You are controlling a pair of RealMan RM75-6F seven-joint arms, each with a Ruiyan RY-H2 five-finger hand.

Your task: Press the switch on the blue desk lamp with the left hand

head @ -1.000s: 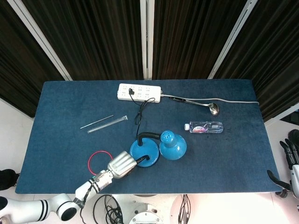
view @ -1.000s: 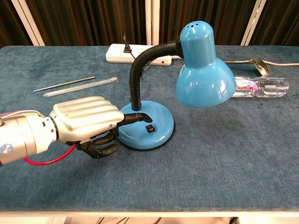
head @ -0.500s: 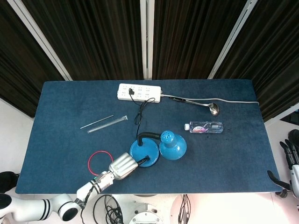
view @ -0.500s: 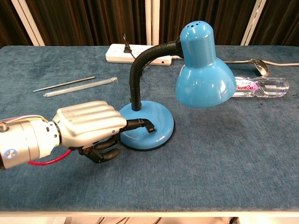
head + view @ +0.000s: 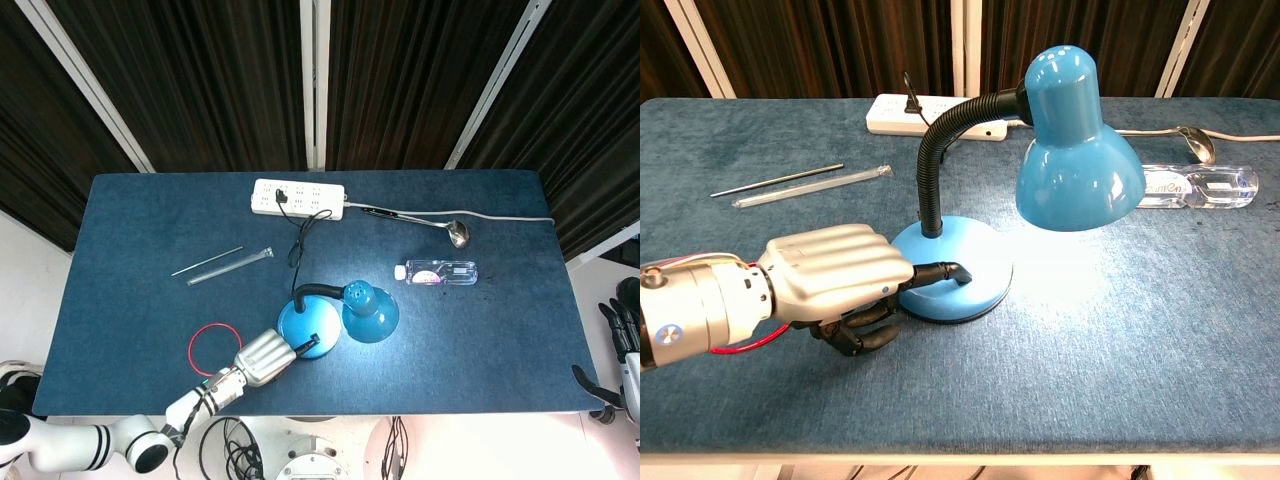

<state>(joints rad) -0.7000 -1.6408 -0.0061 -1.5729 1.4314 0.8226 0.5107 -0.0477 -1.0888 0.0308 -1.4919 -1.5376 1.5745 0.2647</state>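
Observation:
The blue desk lamp stands near the table's front middle, with its round base [image 5: 975, 255] [image 5: 318, 318] and its shade [image 5: 1075, 160] on a black gooseneck. The lamp is lit and throws a bright patch on the cloth under the shade. My left hand [image 5: 835, 270] [image 5: 262, 355] lies just left of the base. One outstretched finger [image 5: 945, 270] rests on the base where the switch sits and hides it. The other fingers are curled under the palm, holding nothing. My right hand [image 5: 622, 328] hangs off the table's right edge, fingers apart and empty.
A white power strip [image 5: 298, 198] with the lamp's cable lies at the back. A ladle [image 5: 455, 232] and a water bottle [image 5: 1200, 185] lie right of the lamp. A red ring [image 5: 213, 345] lies by my left wrist; a thin rod and tube [image 5: 225, 262] lie further back.
The left hand's outstretched finger moved right over the base onto the switch. The lamp has gone from dark to lit.

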